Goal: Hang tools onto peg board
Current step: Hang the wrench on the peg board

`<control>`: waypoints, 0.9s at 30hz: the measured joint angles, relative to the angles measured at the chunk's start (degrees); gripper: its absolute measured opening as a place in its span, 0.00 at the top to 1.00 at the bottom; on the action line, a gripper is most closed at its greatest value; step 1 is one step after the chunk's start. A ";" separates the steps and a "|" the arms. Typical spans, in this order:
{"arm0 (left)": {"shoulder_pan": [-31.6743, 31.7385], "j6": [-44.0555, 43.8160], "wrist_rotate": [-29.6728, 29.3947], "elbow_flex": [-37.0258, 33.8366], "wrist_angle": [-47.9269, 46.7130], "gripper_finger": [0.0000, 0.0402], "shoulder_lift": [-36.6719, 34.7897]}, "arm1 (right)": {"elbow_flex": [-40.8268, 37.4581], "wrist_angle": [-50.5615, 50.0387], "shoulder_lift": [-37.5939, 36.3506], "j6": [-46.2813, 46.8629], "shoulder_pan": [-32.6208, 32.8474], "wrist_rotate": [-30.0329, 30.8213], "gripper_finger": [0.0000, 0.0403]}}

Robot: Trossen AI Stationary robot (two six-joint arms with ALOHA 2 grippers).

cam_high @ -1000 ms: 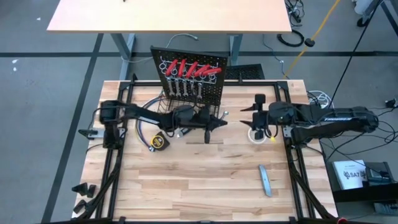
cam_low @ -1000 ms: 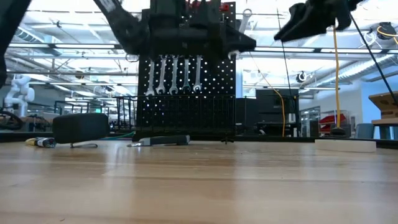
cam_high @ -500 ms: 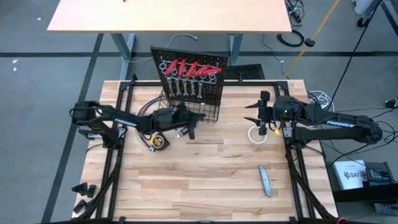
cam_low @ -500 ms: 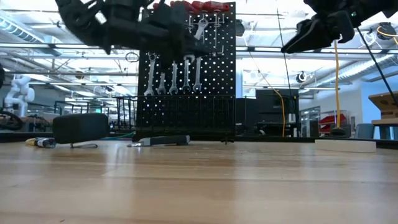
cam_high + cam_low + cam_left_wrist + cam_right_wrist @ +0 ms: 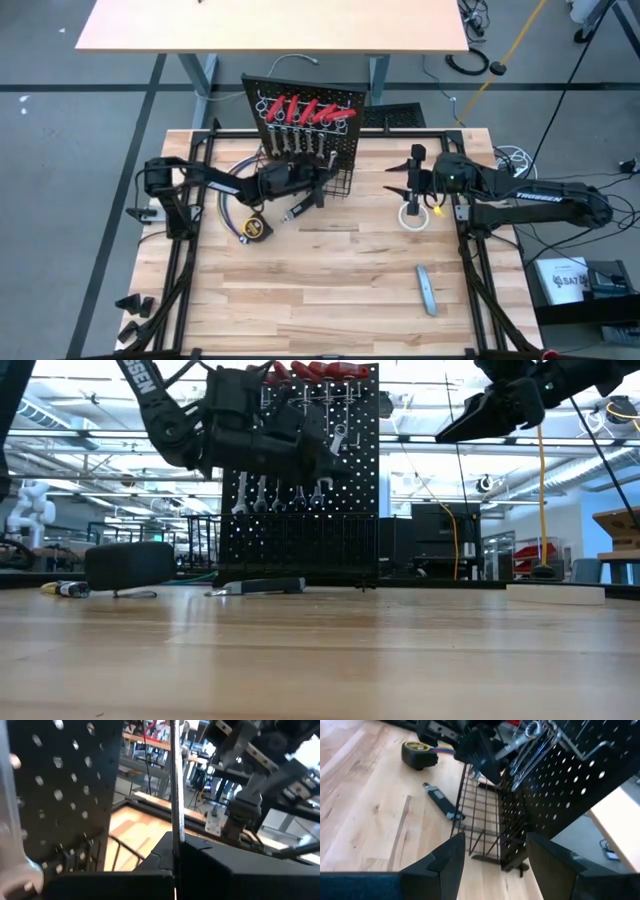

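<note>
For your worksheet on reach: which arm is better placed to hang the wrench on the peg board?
Left. The left pincer holds a wrench right at the peg board. The right pincer hangs open and empty above the white tape roll, off to the board's side.

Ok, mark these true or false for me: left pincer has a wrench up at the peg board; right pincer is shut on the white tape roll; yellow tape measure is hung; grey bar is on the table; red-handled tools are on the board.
1. The left pincer holds a silver wrench at the peg board. True.
2. The right pincer is shut on the white tape roll. False: it is open and empty, and the roll lies on the table.
3. The yellow tape measure hangs on the board. False: it lies on the table.
4. The grey bar lies on the table. True.
5. The red-handled tools hang on the board. True.
</note>
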 joint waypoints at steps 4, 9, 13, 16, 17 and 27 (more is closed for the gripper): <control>1.79 -0.07 0.66 0.87 0.07 1.00 -0.02 | 0.00 1.40 1.27 -2.23 -0.02 0.03 0.50; 2.46 0.19 0.95 2.05 0.12 1.00 -0.04 | 0.00 3.89 3.08 -3.69 -0.85 0.01 0.50; 3.17 0.17 0.84 2.29 -0.41 1.00 -0.04 | 0.00 3.80 4.62 -4.23 -1.97 0.00 0.50; 3.31 0.11 0.94 2.30 -1.81 1.00 -0.04 | 0.00 3.84 5.47 -4.29 -2.96 0.01 0.50; 3.33 0.11 0.93 2.30 -2.10 1.00 -0.04 | 0.00 3.92 5.69 -4.29 -3.18 0.01 0.50; 4.95 -0.04 1.92 2.30 -3.20 1.00 -0.04 | 0.00 7.05 6.85 -4.29 -4.88 -5.57 0.50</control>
